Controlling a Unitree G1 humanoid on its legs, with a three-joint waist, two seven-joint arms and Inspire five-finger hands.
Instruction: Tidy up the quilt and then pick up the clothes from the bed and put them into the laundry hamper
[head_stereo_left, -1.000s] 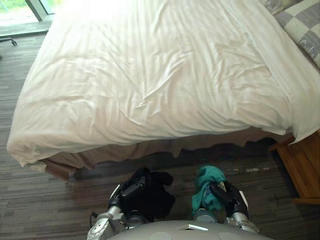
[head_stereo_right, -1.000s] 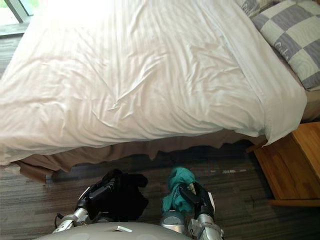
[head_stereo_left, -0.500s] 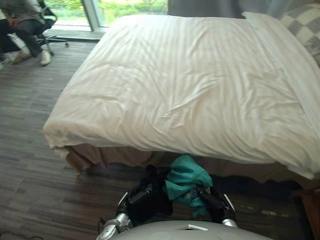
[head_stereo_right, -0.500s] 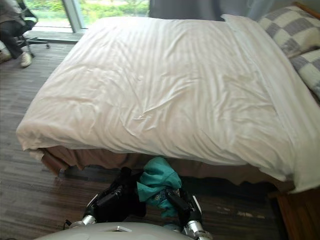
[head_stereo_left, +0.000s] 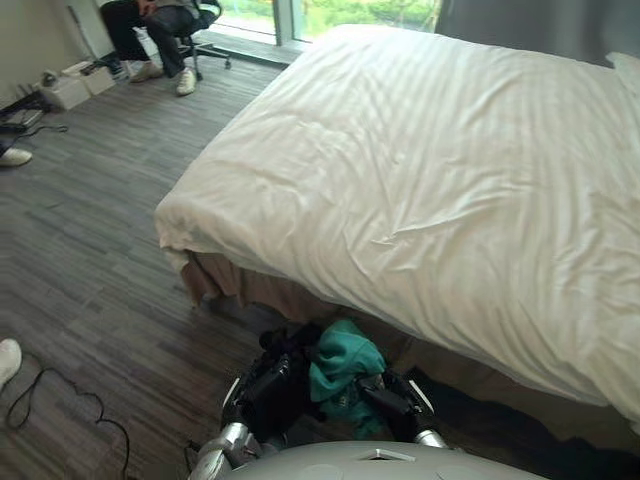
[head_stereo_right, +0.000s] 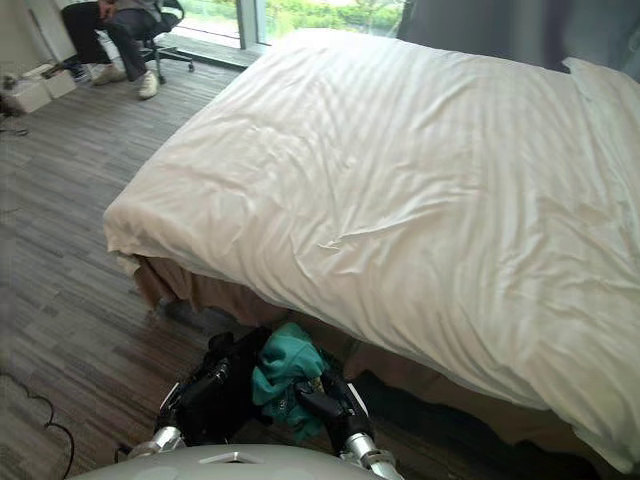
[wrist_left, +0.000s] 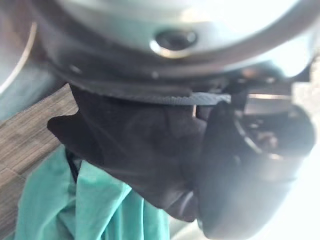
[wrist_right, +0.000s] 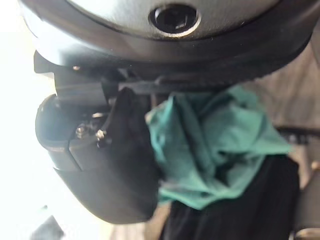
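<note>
Clutching a black garment (head_stereo_left: 290, 362) in curled fingers, the left hand (head_stereo_left: 258, 388) hangs low; just beside it the right hand (head_stereo_left: 392, 397) grips a teal garment (head_stereo_left: 345, 360). Beyond both, the quilt (head_stereo_left: 430, 170) lies smooth, so tidying and pick-up look done, and only the hamper drop is left.

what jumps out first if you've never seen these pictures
The big white quilt lies spread flat over the bed, across the middle and right of the head views. Low in front of it, the right hand clutches a teal garment and the left hand a black garment, held close together. A person sits far off to the left.
</note>
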